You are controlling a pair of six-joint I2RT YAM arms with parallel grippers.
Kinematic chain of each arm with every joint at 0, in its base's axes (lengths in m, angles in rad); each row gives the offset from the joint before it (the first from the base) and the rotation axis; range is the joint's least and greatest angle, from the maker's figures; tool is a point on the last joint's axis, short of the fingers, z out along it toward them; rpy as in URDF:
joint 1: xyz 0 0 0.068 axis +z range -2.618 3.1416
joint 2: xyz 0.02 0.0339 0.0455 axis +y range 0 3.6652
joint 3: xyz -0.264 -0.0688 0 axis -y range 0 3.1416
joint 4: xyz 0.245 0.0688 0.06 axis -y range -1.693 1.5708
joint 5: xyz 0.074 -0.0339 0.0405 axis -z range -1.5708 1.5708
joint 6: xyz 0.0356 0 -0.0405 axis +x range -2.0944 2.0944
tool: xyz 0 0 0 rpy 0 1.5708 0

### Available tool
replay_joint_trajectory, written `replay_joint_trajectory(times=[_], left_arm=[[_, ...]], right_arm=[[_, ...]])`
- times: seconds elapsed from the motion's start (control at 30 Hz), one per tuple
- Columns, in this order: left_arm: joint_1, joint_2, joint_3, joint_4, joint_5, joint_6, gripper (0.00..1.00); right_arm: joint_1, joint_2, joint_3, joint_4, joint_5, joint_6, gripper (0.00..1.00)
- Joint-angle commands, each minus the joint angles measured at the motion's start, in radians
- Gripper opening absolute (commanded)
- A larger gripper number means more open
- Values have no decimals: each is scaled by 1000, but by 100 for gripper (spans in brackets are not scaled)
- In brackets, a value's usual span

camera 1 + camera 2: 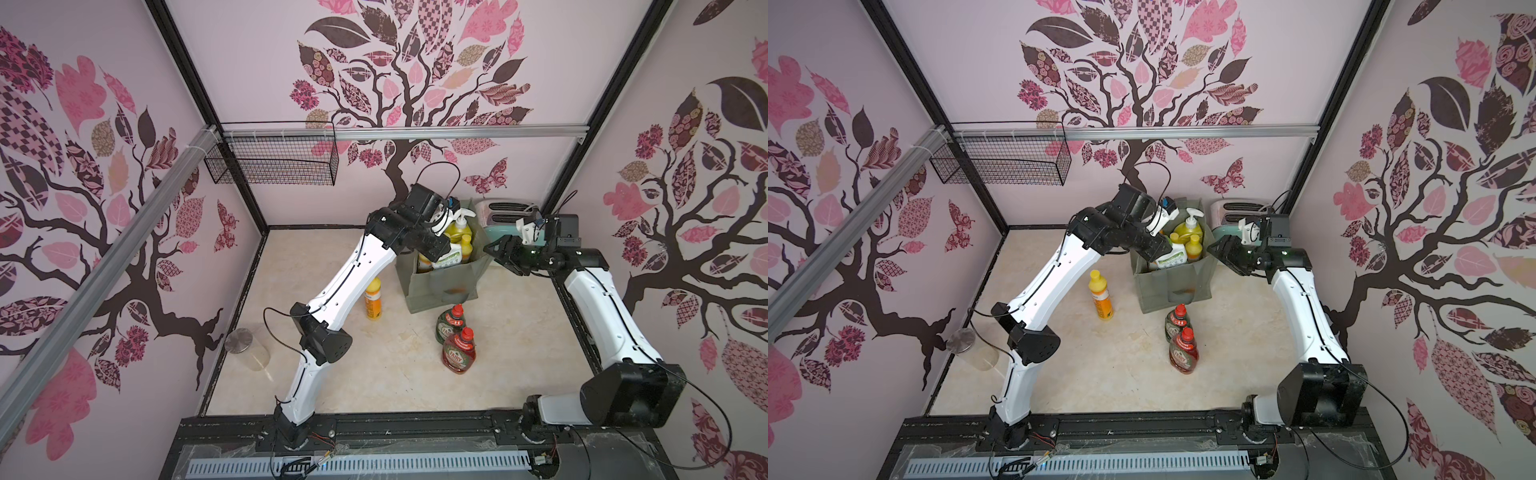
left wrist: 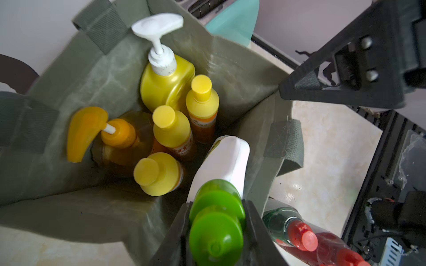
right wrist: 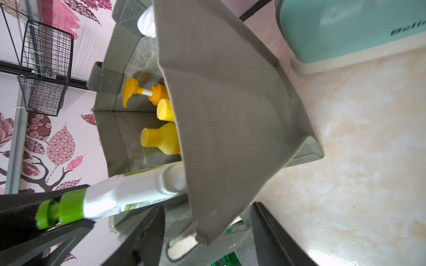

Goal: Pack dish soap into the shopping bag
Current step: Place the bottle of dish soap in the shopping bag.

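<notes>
White green-capped bottle (image 2: 227, 159) tilted, bottom end inside shopping bag (image 1: 440, 286), cap end clamped in left gripper (image 2: 216, 202). Five more bottles (image 2: 171, 131) in the bag. Right gripper (image 1: 496, 251) at bag's rim, jaws apart, fabric between them. On table (image 1: 374, 382) near bag: small orange bottle (image 1: 372, 301), green Fairy (image 1: 450, 326), red Fairy (image 1: 459, 353).

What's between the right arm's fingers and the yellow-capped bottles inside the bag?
Only a fabric side wall of the shopping bag. In the right wrist view it stands between the spread fingers of the right gripper and partly hides the yellow-capped bottles.
</notes>
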Motion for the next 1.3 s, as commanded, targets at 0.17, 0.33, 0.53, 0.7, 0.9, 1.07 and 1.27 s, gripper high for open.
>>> replay_joint_trajectory(times=[0.17, 0.33, 0.53, 0.7, 0.9, 1.07, 1.27], left_arm=[[-21, 10, -6, 53, -79, 64, 0], [-46, 77, 8, 63, -128, 53, 0], [-55, 150, 32, 66, -169, 51, 0], [-68, 180, 16, 66, -161, 46, 0], [-72, 218, 32, 75, -176, 42, 0], [-72, 232, 25, 74, -167, 36, 5], [-72, 224, 26, 74, -178, 37, 27]], right_arm=[[5, -156, -134, 13, -70, 72, 64], [5, -156, -134, 31, -90, 90, 66], [14, -178, -153, 60, -126, 131, 67], [17, -234, -203, 47, -132, 138, 68], [18, -264, -227, 37, -143, 139, 70], [18, -264, -230, 41, -151, 145, 72], [23, -265, -236, 44, -153, 147, 75]])
